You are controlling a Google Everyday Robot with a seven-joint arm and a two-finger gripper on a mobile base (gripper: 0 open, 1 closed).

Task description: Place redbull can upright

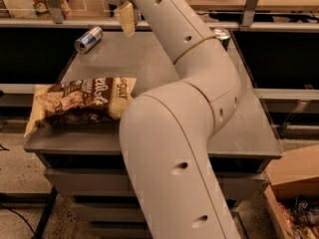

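The redbull can (88, 39), slim, silver and blue, lies on its side at the far left corner of the grey table (149, 63), its shiny end facing the front left. My gripper (125, 18) hangs above the far edge of the table, to the right of the can and apart from it. It holds nothing that I can see. My big white arm (169, 148) fills the middle of the view and hides much of the table.
A brown and cream snack bag (79, 101) lies flat at the table's front left. The silver top of another can (223, 35) shows behind my arm at the far right. A shelf rail runs behind the table. A cardboard box (296, 193) stands on the floor at right.
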